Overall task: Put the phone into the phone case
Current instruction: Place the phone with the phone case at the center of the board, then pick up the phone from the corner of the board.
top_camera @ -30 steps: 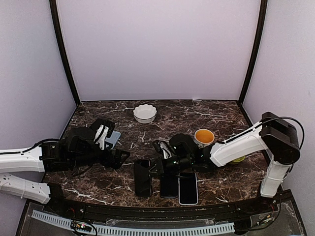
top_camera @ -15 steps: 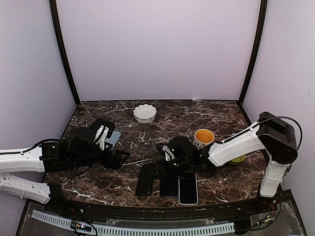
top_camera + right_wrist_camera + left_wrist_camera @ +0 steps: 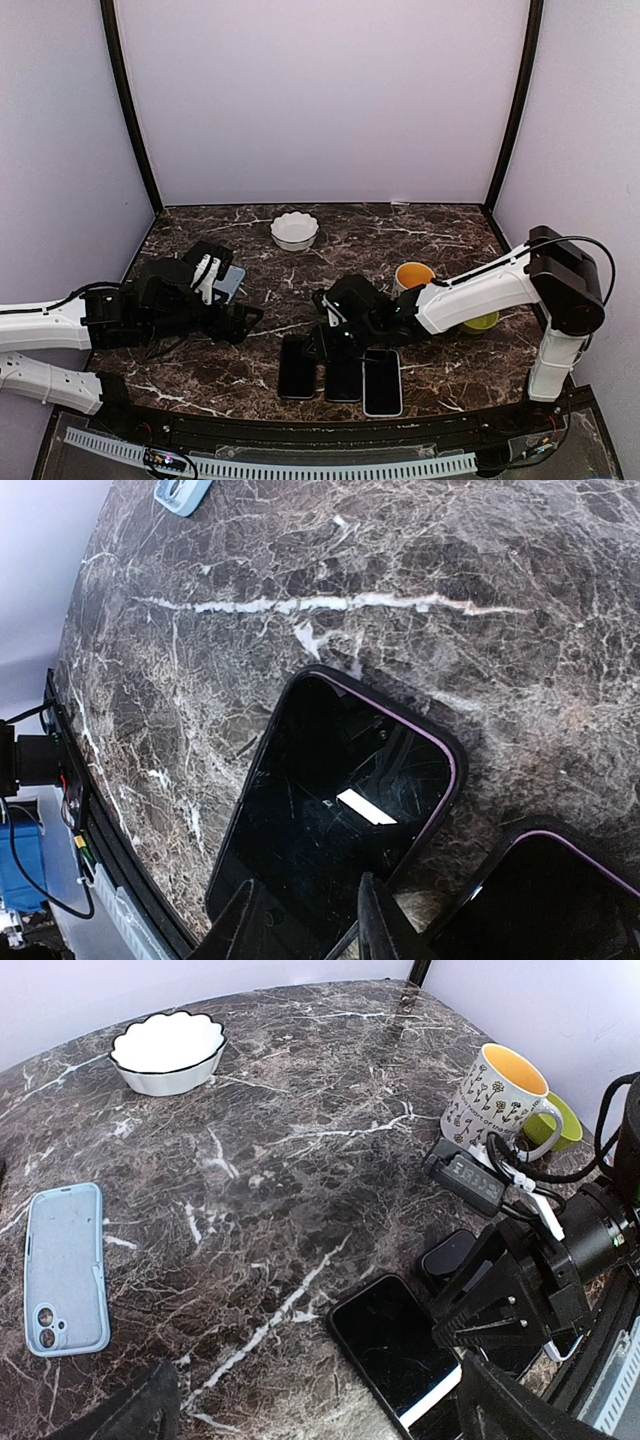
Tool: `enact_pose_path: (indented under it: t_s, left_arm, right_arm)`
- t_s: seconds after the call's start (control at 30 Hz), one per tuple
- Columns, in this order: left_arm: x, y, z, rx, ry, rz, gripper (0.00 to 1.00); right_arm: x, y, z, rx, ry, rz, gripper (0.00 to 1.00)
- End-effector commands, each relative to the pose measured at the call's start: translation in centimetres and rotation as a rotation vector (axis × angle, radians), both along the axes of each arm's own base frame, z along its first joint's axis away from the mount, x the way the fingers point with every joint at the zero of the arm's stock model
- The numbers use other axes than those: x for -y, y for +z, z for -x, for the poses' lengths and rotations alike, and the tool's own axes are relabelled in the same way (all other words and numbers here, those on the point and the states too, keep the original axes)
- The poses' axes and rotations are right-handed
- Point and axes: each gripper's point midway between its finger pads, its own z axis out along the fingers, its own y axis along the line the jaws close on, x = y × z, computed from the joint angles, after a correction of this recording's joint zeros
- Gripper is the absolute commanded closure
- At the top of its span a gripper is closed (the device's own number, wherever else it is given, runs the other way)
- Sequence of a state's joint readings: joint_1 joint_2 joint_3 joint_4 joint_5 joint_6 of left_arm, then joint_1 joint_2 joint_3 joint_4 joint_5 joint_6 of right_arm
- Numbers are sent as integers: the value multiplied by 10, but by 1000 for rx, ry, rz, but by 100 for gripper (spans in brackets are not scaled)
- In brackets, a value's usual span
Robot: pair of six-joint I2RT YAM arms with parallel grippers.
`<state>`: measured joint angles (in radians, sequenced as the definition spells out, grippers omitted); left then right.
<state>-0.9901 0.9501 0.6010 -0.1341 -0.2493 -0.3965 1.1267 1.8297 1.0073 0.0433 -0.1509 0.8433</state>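
Note:
Three dark phones lie side by side near the front edge; the leftmost phone [image 3: 297, 367] [image 3: 405, 1345] [image 3: 340, 800] has a purple rim and lies flat, screen up. My right gripper [image 3: 327, 341] [image 3: 310, 925] hovers over its far right corner, open, with nothing between the fingers. The light blue phone case [image 3: 232, 280] [image 3: 66, 1268] [image 3: 182, 492] lies flat at the left, inside up. My left gripper [image 3: 243, 322] [image 3: 335, 1420] stands open between the case and the phones, holding nothing.
The second phone [image 3: 343, 378] [image 3: 545, 890] and the white-rimmed phone [image 3: 382, 382] lie right of the first. A flowered mug [image 3: 414, 277] [image 3: 497, 1095] and a green bowl [image 3: 482, 322] stand at the right, a white scalloped bowl [image 3: 294, 230] [image 3: 168, 1050] at the back.
The leftmost phone went from askew in the right gripper to flat and square beside the other two. The right gripper opened and came down. The left arm stayed still.

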Motion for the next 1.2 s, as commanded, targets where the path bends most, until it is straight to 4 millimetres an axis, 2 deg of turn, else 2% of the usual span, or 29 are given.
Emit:
enact_pose_path:
  t_s: [0.0, 0.1, 0.2, 0.3, 0.37, 0.4, 0.43, 0.47, 0.5, 0.53, 0.57, 0.6, 0.63, 0.67, 0.7, 0.73, 0.77, 0.8, 0.87, 0.9, 0.93, 0.97, 1.0, 1.03, 1.07, 1.17]
  left_arm:
    - [-5, -10, 0, -13, 0, -34, 1]
    - [-5, -12, -1, -13, 2, -45, 1]
    - [-10, -15, -7, -29, 13, -66, 1]
    - [-19, -22, -18, -94, 38, -88, 1]
    - [-29, -21, -31, -123, 71, -99, 1]
    - [-38, -12, -44, -121, 103, -101, 1]
    - [-37, -15, -49, -149, 93, -101, 1]
    - [-47, -1, -64, -148, 124, -96, 1]
    - [-46, -5, -71, -183, 118, -104, 1]
    - [-55, 14, -87, -166, 149, -104, 1]
    - [-55, 23, -101, -162, 157, -111, 1]
    - [-67, 21, -111, -172, 182, -141, 1]
    - [-70, 23, -124, -178, 198, -153, 1]
    - [-86, 20, -133, -194, 233, -172, 1]
    - [-88, 17, -143, -216, 237, -172, 1]
    - [-104, 13, -152, -238, 274, -172, 1]
    - [-109, 8, -161, -259, 288, -172, 1]
    - [-127, 4, -170, -271, 332, -174, 1]
    - [-150, -12, -188, -299, 387, -215, 1]
    - [-161, -12, -196, -296, 407, -223, 1]
    - [-165, -26, -202, -319, 398, -253, 1]
    - [-174, -25, -211, -321, 413, -250, 1]
    - [-175, -43, -212, -382, 399, -248, 1]
    - [-183, -43, -217, -407, 417, -231, 1]
    - [-183, -58, -219, -460, 407, -220, 1]
    - [-180, -71, -222, -501, 389, -196, 1]
  right_arm:
    - [-1, 9, -4, 66, -7, 46, 67]
    - [-1, 17, -11, 110, -5, 79, 66]
    - [-2, 34, -19, 166, -8, 90, 66]
    - [6, 56, -32, 250, -42, 105, 63]
    - [14, 67, -39, 300, -58, 122, 58]
    - [17, 71, -42, 318, -67, 127, 55]
    - [21, 76, -45, 335, -72, 128, 52]
    - [23, 80, -48, 346, -77, 126, 49]
    - [26, 84, -51, 357, -78, 122, 47]
    - [28, 87, -53, 369, -76, 121, 44]
    - [30, 90, -55, 380, -76, 121, 41]
    - [32, 93, -56, 391, -74, 124, 39]
    - [35, 94, -58, 398, -72, 132, 35]
    - [38, 94, -59, 404, -72, 143, 32]
    - [40, 95, -59, 411, -70, 152, 28]
    - [43, 95, -60, 414, -66, 163, 26]
    - [45, 96, -59, 418, -61, 165, 25]
    - [47, 96, -59, 421, -54, 168, 24]
    - [49, 96, -58, 428, -43, 165, 24]
    - [50, 95, -58, 427, -38, 167, 23]
    - [52, 94, -58, 426, -34, 169, 23]
    - [53, 92, -59, 423, -31, 175, 22]
    - [54, 91, -60, 422, -29, 180, 20]
    - [55, 89, -61, 420, -29, 188, 19]
    - [56, 87, -62, 420, -30, 194, 19]
    - [57, 82, -64, 413, -25, 206, 18]
